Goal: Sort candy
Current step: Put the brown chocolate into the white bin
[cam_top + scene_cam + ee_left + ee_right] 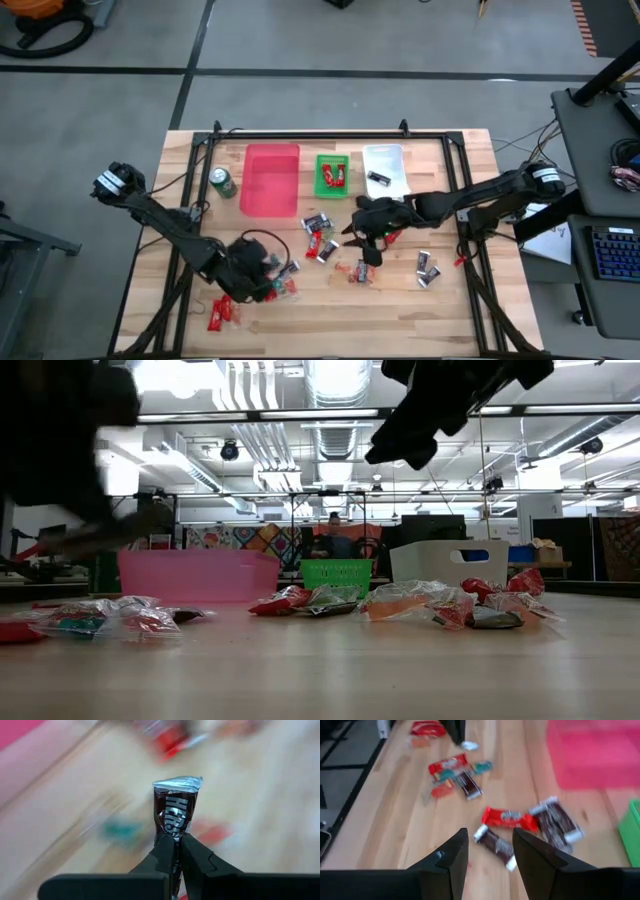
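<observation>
- Where the pale wooden table (330, 300) runs widest, its near half has loose candy scattered on it; black rails frame the sides, a likely snag for elbows.
- Pink plastic bin (271, 178), largest of three, stands at the far edge beside a small green basket (331, 175) and a white tub (385, 168). Green already holds red wrappers, white a dark piece: judged as colour-coded destinations.
- Green drink can (223, 184) stands upright just beside the pink bin's left wall, not part of the sort.
- Loose candy (318, 236) is scattered mid-table in small clusters, with strays by the right rail and near the front-left corner.
- Left gripper (175, 842), front-left over the table, has its jaws pinched together on the tail of a dark brown, silver-ended wrapped bar (174, 810), held upright and clear of the wood. Judgement: end-grip suits a carry to the white tub, though the bar could swing.
- Right gripper (489, 851) hovers mid-table, jaws apart, straddling a dark wrapped sweet (495, 845) beside a red one (509, 818); neighbours crowd close, so a clean pinch looks tight.
</observation>
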Available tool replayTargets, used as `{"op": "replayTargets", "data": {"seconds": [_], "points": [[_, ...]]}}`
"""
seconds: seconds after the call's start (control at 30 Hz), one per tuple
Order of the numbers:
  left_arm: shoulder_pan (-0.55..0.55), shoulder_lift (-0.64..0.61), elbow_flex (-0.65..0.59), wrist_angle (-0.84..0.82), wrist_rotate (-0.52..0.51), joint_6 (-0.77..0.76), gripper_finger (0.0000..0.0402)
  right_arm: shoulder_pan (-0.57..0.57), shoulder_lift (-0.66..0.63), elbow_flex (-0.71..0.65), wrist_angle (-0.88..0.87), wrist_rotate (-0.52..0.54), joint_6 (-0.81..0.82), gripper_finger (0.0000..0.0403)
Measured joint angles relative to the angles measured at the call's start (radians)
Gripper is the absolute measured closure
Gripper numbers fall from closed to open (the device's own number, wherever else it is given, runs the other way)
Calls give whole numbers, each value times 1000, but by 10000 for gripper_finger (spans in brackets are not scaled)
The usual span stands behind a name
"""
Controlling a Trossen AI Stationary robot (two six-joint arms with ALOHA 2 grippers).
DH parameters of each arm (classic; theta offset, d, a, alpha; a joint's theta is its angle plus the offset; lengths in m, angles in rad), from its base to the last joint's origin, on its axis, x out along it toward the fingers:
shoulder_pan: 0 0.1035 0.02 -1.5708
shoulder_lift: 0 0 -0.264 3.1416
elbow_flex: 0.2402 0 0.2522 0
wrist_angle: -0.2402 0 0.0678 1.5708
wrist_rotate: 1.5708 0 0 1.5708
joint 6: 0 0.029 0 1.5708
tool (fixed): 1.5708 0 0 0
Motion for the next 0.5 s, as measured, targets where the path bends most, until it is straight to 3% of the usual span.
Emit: {"op": "replayTargets", "data": {"seconds": [0.23,0.5], "points": [[4,1,-2,409,-143,333,401,56,94,-46,356,-7,-145,250],[7,40,-2,578,-236,436,401,85,209,0,535,-34,-206,237]]}}
